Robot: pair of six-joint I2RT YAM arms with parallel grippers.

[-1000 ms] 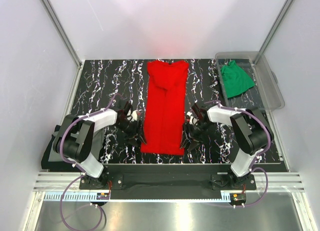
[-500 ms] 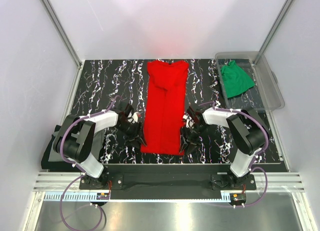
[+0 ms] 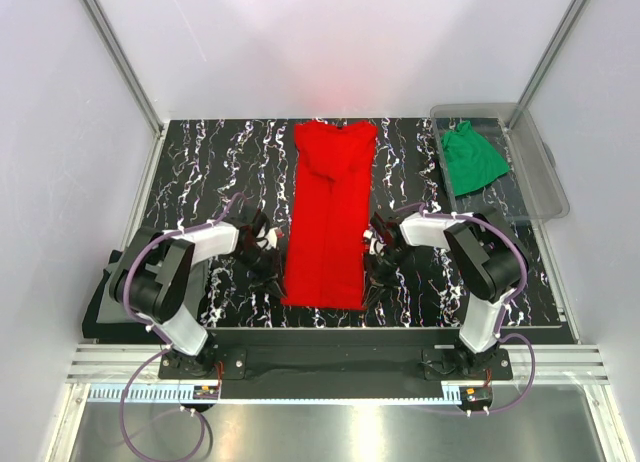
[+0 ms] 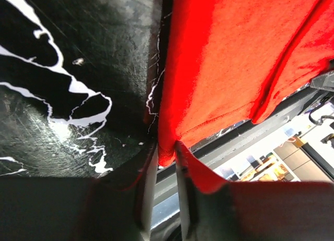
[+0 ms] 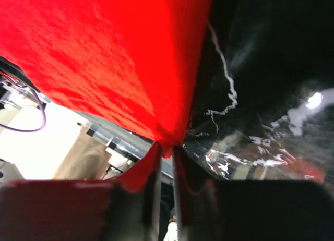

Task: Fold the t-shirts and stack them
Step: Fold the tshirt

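Both grippers are closing on the red t-shirt (image 3: 328,217), which is lying as a long, narrow folded strip down the centre of the frame on the black marbled tabletop (image 3: 200,162). Compared with a second ago, the left gripper (image 3: 272,272) and the right gripper (image 3: 372,272) are pressing in tighter against the strip's two lower corners. Their jaws, wide apart then, are now pinching cloth. In the left wrist view the hem corner is sitting clamped between the fingertips (image 4: 151,163), and the right wrist view is showing the same at the other corner. So the grasp for the next fold is apparently being secured, and the hem is probably going to be carried toward the collar at the top of the frame. The green t-shirt (image 3: 472,157) is waiting in the clear plastic bin (image 3: 540,147) at upper right.
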